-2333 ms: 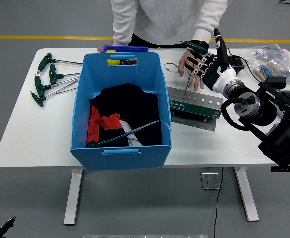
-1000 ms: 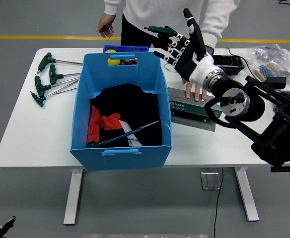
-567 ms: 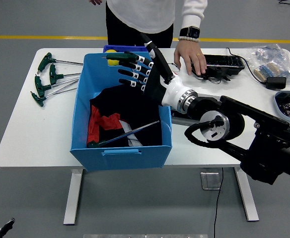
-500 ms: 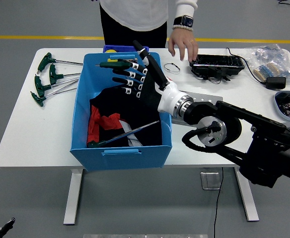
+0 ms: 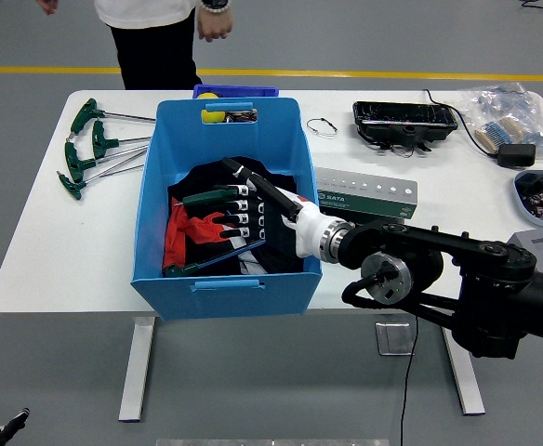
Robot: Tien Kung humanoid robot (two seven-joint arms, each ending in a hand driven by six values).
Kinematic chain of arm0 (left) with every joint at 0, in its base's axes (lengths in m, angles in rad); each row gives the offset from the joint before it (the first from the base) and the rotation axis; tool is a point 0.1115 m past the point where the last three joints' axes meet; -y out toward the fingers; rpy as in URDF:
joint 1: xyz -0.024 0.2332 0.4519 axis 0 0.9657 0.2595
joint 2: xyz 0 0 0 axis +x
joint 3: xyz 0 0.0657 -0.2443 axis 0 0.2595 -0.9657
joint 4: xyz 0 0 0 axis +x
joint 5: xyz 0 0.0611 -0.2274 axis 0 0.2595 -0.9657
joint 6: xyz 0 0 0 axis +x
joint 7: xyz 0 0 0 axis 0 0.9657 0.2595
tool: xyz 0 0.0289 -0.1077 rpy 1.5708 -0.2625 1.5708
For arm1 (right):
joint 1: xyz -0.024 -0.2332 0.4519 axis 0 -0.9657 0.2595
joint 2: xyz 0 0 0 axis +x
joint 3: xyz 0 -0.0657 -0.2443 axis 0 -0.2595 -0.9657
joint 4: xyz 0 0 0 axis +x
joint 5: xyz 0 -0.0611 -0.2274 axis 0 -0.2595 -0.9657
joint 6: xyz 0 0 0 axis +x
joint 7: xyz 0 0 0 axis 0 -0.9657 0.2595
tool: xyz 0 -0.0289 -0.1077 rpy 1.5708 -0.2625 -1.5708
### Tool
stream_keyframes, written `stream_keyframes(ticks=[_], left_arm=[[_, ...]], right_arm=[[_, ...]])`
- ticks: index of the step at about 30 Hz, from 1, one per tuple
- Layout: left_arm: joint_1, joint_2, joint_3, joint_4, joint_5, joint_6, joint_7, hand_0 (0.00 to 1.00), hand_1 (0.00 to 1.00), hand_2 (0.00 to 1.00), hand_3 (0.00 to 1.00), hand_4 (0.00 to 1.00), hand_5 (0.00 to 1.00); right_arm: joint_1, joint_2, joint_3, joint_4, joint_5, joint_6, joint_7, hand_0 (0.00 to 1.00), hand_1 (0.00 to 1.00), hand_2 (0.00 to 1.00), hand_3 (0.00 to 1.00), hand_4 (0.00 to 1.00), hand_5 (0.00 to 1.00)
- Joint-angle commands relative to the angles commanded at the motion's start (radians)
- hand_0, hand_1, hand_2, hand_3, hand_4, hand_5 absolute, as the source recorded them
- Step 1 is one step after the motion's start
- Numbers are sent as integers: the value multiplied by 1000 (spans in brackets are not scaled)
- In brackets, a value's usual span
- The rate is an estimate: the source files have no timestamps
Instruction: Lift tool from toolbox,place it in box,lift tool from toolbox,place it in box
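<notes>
Now that your right hand (image 5: 239,216) has dropped inside the blue box (image 5: 227,283), the green-handled T-wrench (image 5: 205,196) sits low over the black cloth, fingers still curled around it. The person's hand (image 5: 214,20) has left the toolbox (image 5: 364,193); release comes next.

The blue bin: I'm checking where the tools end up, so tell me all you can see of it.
The blue bin is a deep plastic tub with sloped walls and a handle slot at each end, upright on the white table. Inside lie black and red cloth and a long thin tool. The right hand reaches down into it, gripping a green-handled tool.
</notes>
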State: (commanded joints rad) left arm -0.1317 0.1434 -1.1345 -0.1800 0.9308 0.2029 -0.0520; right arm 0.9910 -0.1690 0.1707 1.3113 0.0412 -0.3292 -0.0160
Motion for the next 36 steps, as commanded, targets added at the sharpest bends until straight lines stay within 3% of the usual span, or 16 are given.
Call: stream_keyframes(ticks=[4,5,17,18,20,24,29,35,36], left_arm=[[-2,-1,-1,0,1,0,1,857,873,885,678,684,667],[-3,0,-2,0,1,0,1,857,873,885,679,683,666],[-9,-1,-5,0,2,-1,-1,857,872,885,681,683,666],[-9,-1,-6,0,2,-1,-1,857,872,885,681,683,666],[-6,-2,-10,0,8,-1,3,857,872,885,681,683,666],[-10,-2,23,0,-25,-6,-9,858,872,885,680,684,667],[-8,1,1,0,-13,-2,-6,858,871,885,679,682,664],[-6,4,-15,0,-3,0,-3,858,871,885,679,682,664],[-6,4,-15,0,-3,0,-3,858,871,885,680,683,665]], right_arm=[[16,7,1,-18,-21,18,-18,715,705,809,887,996,817],[20,9,2,-22,-27,23,-24,734,730,833,988,998,830],[90,39,18,-100,-288,143,-162,735,735,836,998,998,874],[92,40,19,-105,-303,153,-169,731,735,838,998,998,931],[92,41,23,-113,-335,170,-184,731,735,838,998,998,931],[94,27,44,-106,-390,172,-185,726,731,836,998,998,921],[85,7,79,-109,-525,182,-187,741,737,838,982,998,933],[63,-28,161,-103,-777,263,-195,741,737,838,982,998,933],[58,-35,174,-98,-823,277,-192,744,744,850,946,998,928]])
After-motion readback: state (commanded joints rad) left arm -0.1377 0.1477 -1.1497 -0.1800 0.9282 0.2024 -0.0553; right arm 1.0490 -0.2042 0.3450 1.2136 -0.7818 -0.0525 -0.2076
